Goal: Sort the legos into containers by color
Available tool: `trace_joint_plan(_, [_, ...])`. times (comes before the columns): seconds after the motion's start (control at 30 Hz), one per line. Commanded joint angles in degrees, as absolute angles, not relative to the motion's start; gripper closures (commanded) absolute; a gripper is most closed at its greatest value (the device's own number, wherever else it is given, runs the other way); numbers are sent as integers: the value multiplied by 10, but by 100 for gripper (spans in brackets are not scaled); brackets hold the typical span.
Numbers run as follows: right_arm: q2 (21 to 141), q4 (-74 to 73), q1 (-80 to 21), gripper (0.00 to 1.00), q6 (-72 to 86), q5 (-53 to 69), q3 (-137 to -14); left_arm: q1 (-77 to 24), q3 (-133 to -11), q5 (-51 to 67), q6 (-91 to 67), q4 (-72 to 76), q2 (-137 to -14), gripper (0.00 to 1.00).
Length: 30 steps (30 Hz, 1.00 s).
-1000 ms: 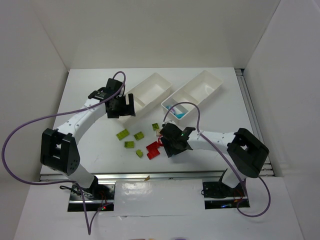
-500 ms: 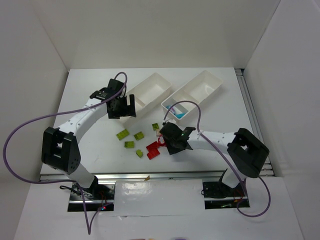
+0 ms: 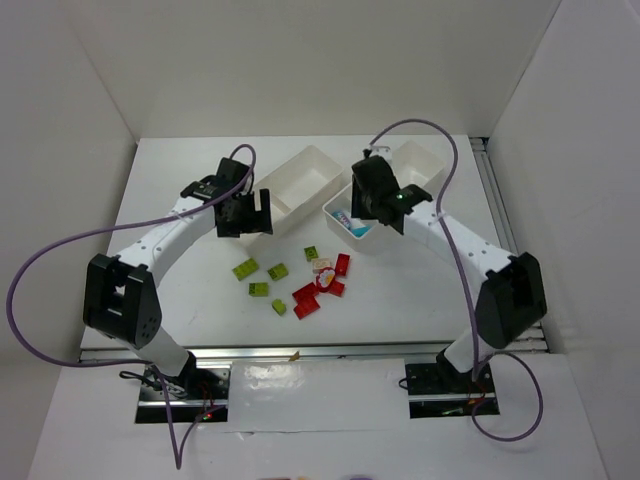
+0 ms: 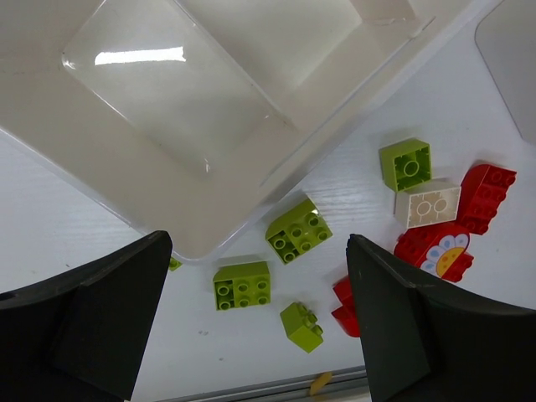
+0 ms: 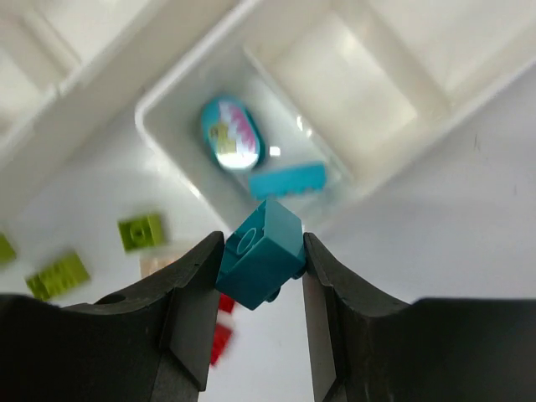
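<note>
Surface: flat white table (image 3: 410, 300), with a metal rail (image 3: 300, 352) along its near edge
Room: plain white walls (image 3: 320, 60) close the table in on three sides; purple cables (image 3: 35, 270) loop from both arms
Containers: two long shallow white plastic trays lie slantwise side by side at the far middle, the left tray (image 3: 318, 152) and the right tray (image 3: 432, 150), each split by a divider
Right tray, near compartment: holds a cyan oval piece (image 5: 231, 132) with a printed face and a cyan flat brick (image 5: 287, 179)
Loose legos: lime green bricks (image 3: 258, 272) lie scattered on the table in front of the left tray; red bricks (image 3: 310, 300) are heaped just to their right, with a pale beige brick (image 3: 323, 265) touching the heap
Left gripper (image 3: 250, 212): jaws spread wide, nothing between them, hovering over the near end of the left tray
Right gripper (image 5: 261, 268): clamped on a cyan square studded brick (image 5: 261, 254), held in the air above the near end of the right tray
Change, right arm: a second ago it was low over the red heap at the table's middle; it has since lifted and swung out over the right tray, arm stretched
Change, heap: the red and beige pieces that gripper covered are now in plain view
Change, left arm: same station, jaws as wide as before
</note>
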<state>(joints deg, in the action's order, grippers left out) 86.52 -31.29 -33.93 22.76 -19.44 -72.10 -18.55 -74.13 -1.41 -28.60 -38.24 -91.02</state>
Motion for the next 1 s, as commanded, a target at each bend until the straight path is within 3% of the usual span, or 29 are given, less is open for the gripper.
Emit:
trace_joint_plan(0.0, [948,-280,-302,71,211,-192,-800,-189,-748,-33,-279,-388,-900,4])
trace_joint_plan(0.17, [1055,-286,-282,71,193,-185,-902,-189,-730,-58,-279,-395,-878,4])
trace_joint_plan(0.53, [1088,-270,-277,67,199,-149,-897,-189,-720,-109,-297,-416,-853,4])
trace_joint_plan(0.8, [1056,-270,-287,42,199,-148,-866,-189,-730,-127,-309,-427,-852,4])
trace_joint_plan(0.87, [1047,-275,-293,29,199,-155,-860,-189,-730,-127,-315,-427,-852,4])
trace_joint_plan(0.97, [1028,-293,-299,28,199,-167,-860,-189,-736,-127,-315,-427,-852,4])
